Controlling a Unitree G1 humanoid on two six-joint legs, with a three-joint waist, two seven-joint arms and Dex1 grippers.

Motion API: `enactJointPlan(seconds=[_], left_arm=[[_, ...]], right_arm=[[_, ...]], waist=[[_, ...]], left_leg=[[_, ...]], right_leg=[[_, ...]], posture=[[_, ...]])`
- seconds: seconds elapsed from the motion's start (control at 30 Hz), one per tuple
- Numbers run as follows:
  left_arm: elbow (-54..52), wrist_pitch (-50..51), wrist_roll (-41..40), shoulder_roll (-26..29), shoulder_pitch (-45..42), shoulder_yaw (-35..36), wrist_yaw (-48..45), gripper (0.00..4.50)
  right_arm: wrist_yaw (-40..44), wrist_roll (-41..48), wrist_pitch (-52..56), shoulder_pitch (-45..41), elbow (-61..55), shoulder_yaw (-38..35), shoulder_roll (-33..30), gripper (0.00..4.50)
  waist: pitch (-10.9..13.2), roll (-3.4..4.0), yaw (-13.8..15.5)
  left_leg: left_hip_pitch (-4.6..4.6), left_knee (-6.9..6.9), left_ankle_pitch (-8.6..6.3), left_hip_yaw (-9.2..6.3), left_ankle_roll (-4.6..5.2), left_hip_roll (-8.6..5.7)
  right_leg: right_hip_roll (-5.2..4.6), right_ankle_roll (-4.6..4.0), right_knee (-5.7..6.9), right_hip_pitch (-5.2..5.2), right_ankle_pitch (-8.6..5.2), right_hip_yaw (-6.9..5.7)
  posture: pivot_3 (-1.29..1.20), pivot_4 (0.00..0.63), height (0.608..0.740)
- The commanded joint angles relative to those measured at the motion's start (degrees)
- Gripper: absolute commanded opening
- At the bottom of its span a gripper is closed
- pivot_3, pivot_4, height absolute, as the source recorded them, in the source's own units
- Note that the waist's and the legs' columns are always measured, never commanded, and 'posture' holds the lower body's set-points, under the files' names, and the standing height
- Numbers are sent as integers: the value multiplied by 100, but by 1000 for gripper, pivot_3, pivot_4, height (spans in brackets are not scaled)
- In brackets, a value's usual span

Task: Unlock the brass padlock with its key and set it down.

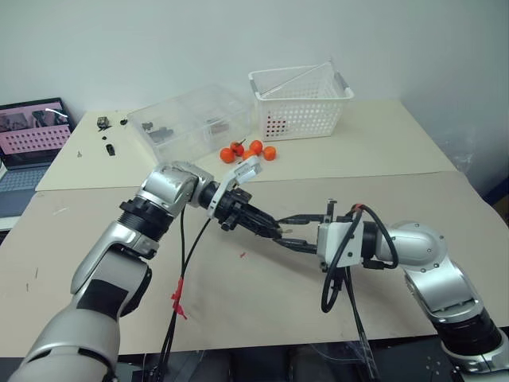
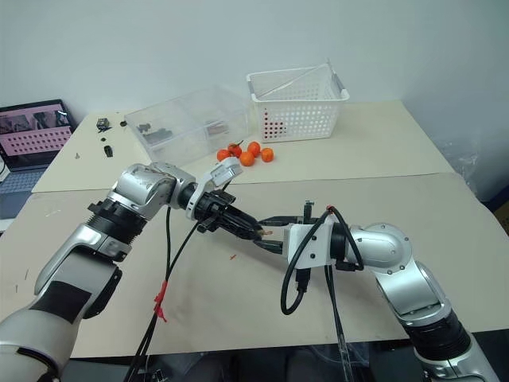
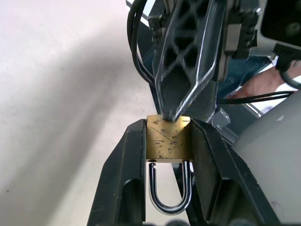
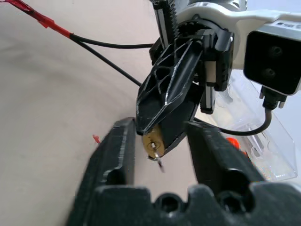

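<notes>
**Padlock held in the air between the two grippers**

In the left eye view, the two arms meet above the beige table [image 1: 382,199]. The left gripper [image 1: 274,231] points toward the right gripper [image 1: 290,231], tips almost touching. Behind them stand a clear box [image 1: 191,119], a white basket [image 1: 301,99] and some orange fruits [image 1: 248,150].

In the left wrist view, the left gripper's fingers [image 3: 123,174] are clenched on both sides of the brass padlock [image 3: 168,139]. Its silvery loop hangs toward the wrist.

In the right wrist view, the right gripper's fingers [image 4: 115,155] stand apart, one at each side of the padlock, not pressing it. A small key [image 4: 159,162] sticks out of the padlock's face.
</notes>
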Motion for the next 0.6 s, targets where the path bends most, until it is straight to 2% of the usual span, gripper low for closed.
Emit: enactJointPlan(seconds=[0.03,0.6], left_arm=[[-132,-65,-48,49,-127,66,-24,843],[-115,-36,-31,17,-144,128,-24,843]], right_arm=[[-98,84,-13,-91,-119,-176,9,3067],[-89,83,-173,197,-199,-357,-178,3067]], waist=[[0,0,-1],[0,0,1]], left_leg=[[0,0,0,0,0,0],[0,0,0,1,0,0]], right_leg=[[0,0,0,0,0,0],[0,0,0,0,0,0]], posture=[[0,150,740],[0,150,740]])
